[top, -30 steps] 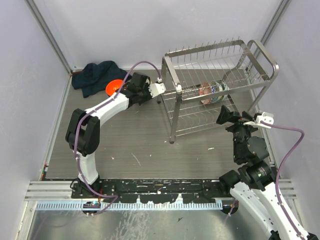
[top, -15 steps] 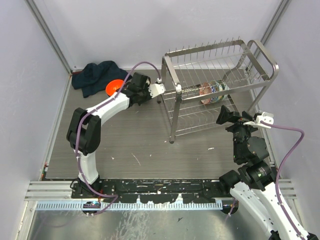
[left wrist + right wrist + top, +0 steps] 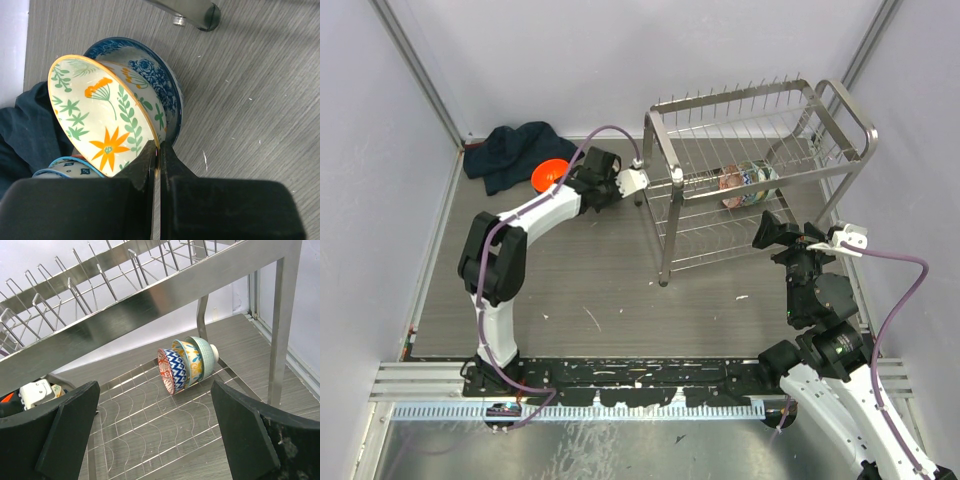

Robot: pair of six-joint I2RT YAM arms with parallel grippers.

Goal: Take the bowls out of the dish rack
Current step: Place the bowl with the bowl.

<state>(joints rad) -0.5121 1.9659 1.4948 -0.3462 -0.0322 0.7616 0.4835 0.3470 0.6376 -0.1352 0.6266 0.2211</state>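
Observation:
My left gripper (image 3: 159,150) is shut on the rim of a white bowl with orange flowers and green leaves (image 3: 95,120). That bowl stands tilted in a blue floral bowl (image 3: 160,82) on the table. In the top view the left gripper (image 3: 604,196) is beside an orange bowl (image 3: 550,174), left of the dish rack (image 3: 760,110). Three nested bowls (image 3: 186,364) lie on their side on the rack's lower tier; they also show in the top view (image 3: 745,184). My right gripper (image 3: 155,390) is open and empty in front of the rack (image 3: 150,305).
A dark blue cloth (image 3: 510,150) lies at the back left, right behind the bowls (image 3: 20,130). A bowl with a light blue rim (image 3: 70,169) sits against it. A rack foot (image 3: 197,15) stands near the blue bowl. Walls close in on both sides.
The left arm has shifted slightly toward the orange bowl, still gripping the flowered bowl. The right arm has not moved.

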